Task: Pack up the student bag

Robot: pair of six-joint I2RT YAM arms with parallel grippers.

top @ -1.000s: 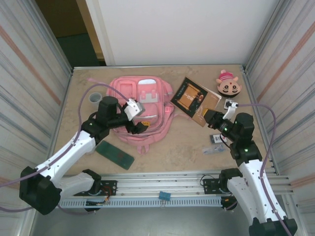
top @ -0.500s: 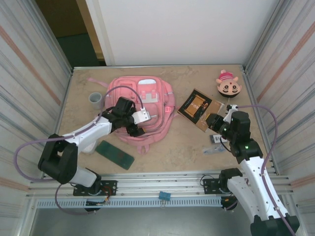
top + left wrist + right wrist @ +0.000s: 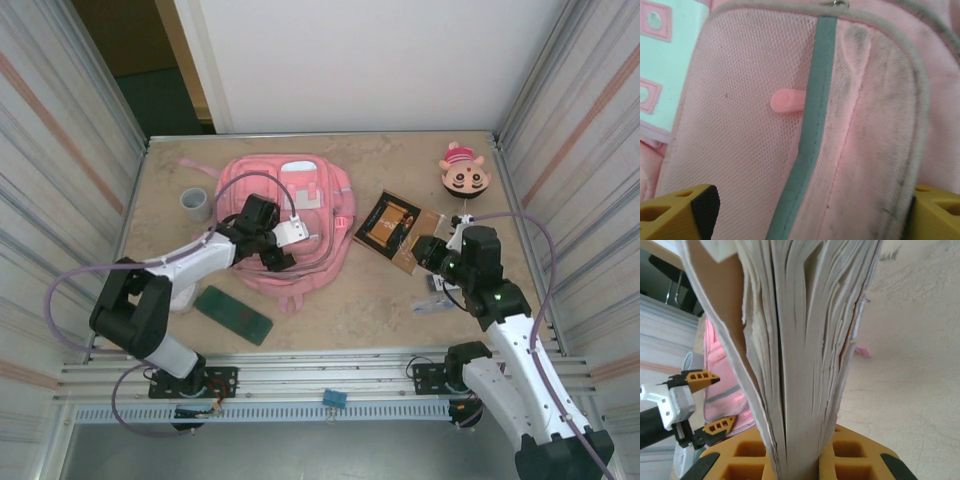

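Barely started on the packing, judging by the things left out. Found the pink backpack point(image 3: 300, 195) flat at the back left of the table point(image 3: 340, 310), with nothing seen going in yet. Held the left gripper point(image 3: 278, 256) wide open and empty just over its mesh pocket point(image 3: 740, 150). Squeezed the book point(image 3: 390, 220) tight in the right gripper point(image 3: 428, 250), near the bag, not touching. Left the green case point(image 3: 233, 313), grey cup point(image 3: 194, 205) and plush toy point(image 3: 465, 172) still out. Since a second before, lowered the book a little and brought the left gripper down toward the bag
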